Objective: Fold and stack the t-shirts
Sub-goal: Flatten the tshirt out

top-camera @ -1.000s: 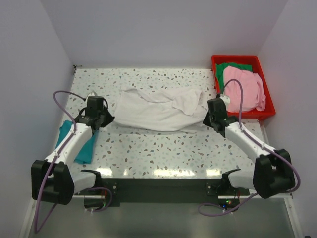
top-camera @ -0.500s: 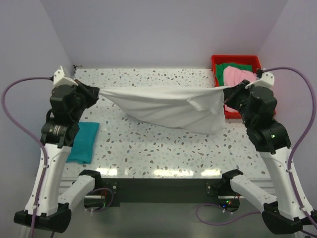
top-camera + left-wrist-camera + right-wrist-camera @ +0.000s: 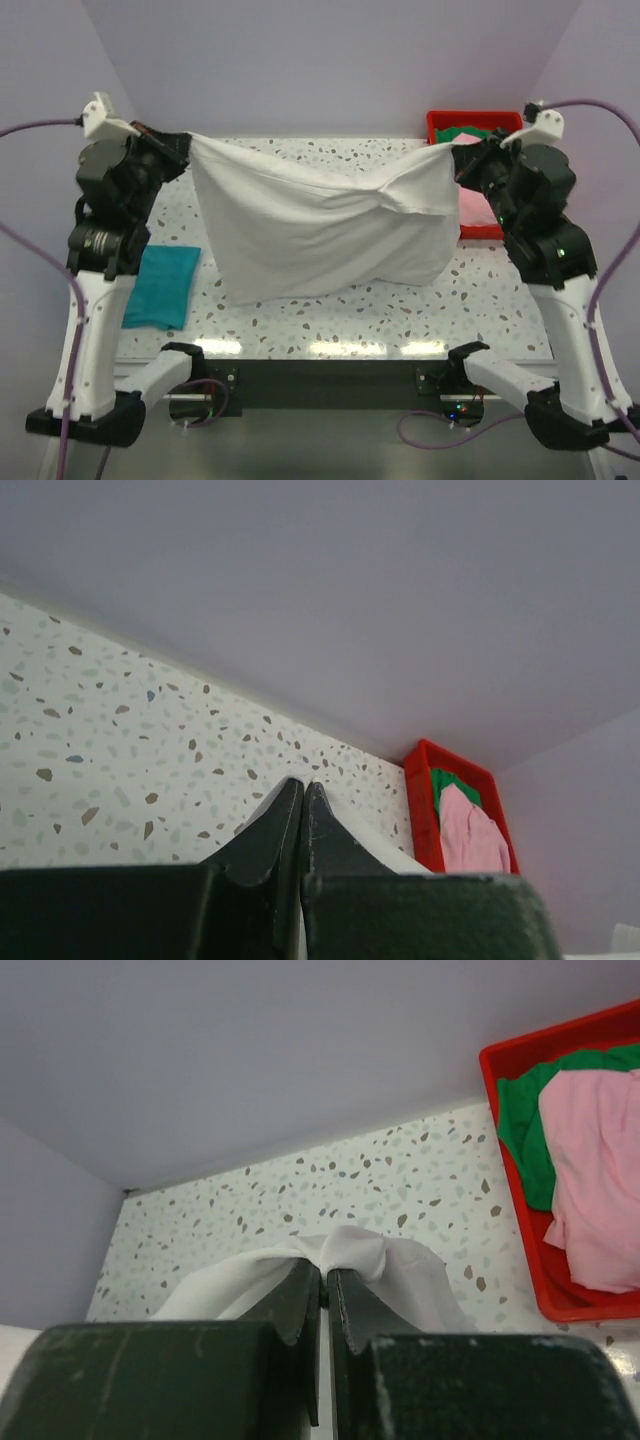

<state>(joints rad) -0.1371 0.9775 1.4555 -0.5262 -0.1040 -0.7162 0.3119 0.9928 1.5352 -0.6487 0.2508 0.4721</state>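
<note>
You've lifted both arms. A second ago the white shirt (image 3: pixel 320 235) lay crumpled on the table (image 3: pixel 400 300); now it hangs spread across the middle, above the tabletop. Your left gripper (image 3: pixel 183 149) is clamped on its left top corner and your right gripper (image 3: pixel 457 158) on the right one. A twist remains near the right, so I'd judge it nearly ready to lay flat. The teal shirt (image 3: pixel 160 285) lies near left. The pink shirt (image 3: pixel 590 1180) and green shirt (image 3: pixel 530 1110) wait in the red bin (image 3: pixel 445 122), far right.
</note>
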